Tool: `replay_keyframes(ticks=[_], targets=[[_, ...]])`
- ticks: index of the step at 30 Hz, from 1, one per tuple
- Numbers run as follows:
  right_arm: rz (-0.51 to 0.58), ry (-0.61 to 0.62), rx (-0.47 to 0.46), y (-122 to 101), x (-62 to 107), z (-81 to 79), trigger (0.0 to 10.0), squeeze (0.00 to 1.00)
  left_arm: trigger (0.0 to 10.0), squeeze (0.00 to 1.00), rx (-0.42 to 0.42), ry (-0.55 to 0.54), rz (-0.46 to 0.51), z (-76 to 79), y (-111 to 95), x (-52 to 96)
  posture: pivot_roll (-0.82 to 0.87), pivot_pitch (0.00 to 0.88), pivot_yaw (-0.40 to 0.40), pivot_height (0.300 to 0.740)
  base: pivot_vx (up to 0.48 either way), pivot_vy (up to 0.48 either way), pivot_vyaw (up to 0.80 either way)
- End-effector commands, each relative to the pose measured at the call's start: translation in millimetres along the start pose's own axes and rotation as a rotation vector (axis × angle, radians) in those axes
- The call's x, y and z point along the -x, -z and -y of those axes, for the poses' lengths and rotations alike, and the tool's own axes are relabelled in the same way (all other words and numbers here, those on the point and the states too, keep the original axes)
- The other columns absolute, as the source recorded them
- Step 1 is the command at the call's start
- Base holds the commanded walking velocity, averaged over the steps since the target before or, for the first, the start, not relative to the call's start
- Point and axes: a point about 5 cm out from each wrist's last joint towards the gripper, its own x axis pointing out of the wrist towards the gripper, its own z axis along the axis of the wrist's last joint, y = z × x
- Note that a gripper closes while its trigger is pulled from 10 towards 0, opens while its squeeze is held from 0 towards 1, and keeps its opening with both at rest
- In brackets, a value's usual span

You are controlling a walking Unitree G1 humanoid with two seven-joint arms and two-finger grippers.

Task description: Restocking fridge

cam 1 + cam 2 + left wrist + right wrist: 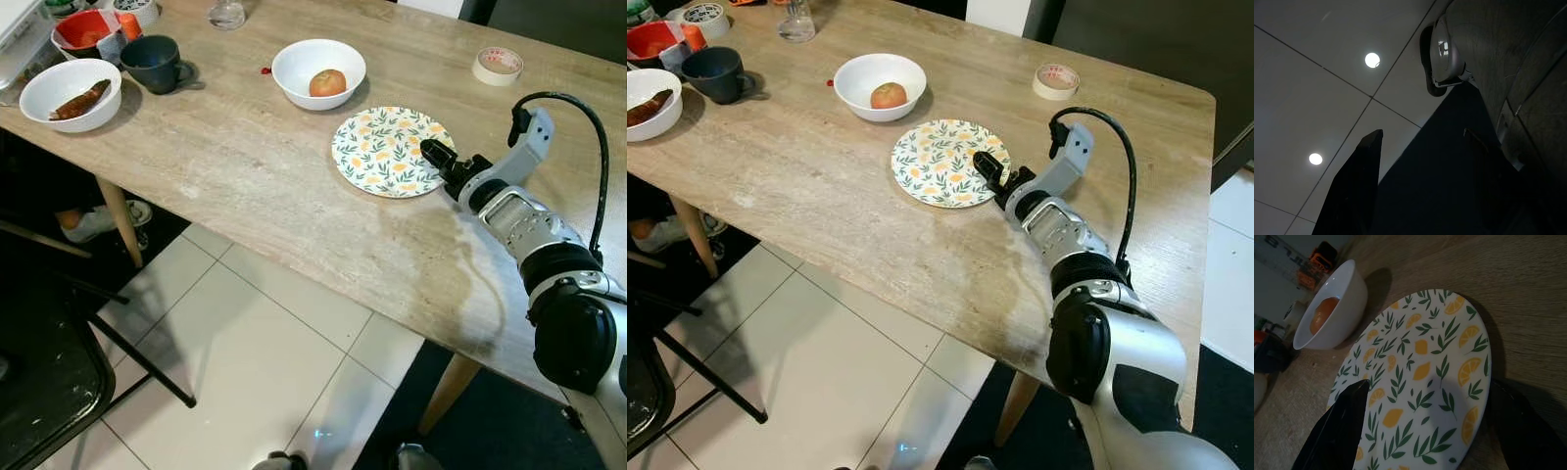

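**Reaching for the lemon plate**

The big wooden table (245, 166) is holding all the things, so the robot is standing at its edge and leaning its right arm over it. That arm is stretching out low across the wood, because the plate lies flat and has to be met from the side.

The plate (387, 149) with lemons and green leaves is sitting near the middle of the table, with nothing on it. Just behind it a white bowl (318, 69) is holding a round fruit (327, 82), maybe an apple. This looks like food that could be going into the fridge.

The right end effector (434, 154) is hovering at the near rim of the plate. In the right wrist view its two black fingers (1337, 431) are standing wide apart, one on each side of the plate's edge, holding nothing.

Far off at the left end, another white bowl (69, 93) is keeping something long and brown, beside a dark mug (152, 62) and a red bowl (86, 29). A roll of tape (497, 65) is resting alone near the far right.

The left end effector (1415, 196) is hanging idle over the floor tiles, fingers apart and holding nothing.
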Motion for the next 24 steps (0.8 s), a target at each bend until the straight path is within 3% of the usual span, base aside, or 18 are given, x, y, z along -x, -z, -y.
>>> replay_keyframes(ticks=[1,2,3,17,24], targets=[[-0.078,0.046,-0.047,21,1.8,7.7,10.0,0.00,10.0,0.00,0.007,0.027,-0.076,6.7,23,8.6,0.04,0.384,0.007,0.740,0.000,0.000,0.00],[-0.068,0.042,-0.058,19,1.2,6.3,0.7,0.00,10.0,0.00,0.007,0.028,-0.076,6.8,23,8.6,0.04,0.384,0.007,0.740,0.000,0.000,0.00],[-0.064,0.034,-0.064,17,0.5,4.5,0.0,0.00,10.0,0.00,0.006,0.029,-0.076,6.7,23,8.6,0.04,0.384,0.007,0.740,0.000,0.000,0.00],[0.012,-0.044,-0.155,3,-0.8,-3.1,0.0,0.00,10.0,0.00,0.002,0.029,-0.069,7.5,18,5.6,0.04,0.363,0.008,0.740,0.000,0.000,0.00],[0.028,-0.028,-0.167,1,6.1,10.7,0.0,0.00,10.0,0.00,0.006,0.024,-0.068,8.3,14,2.4,0.04,0.335,0.008,0.740,0.000,0.000,0.00]])
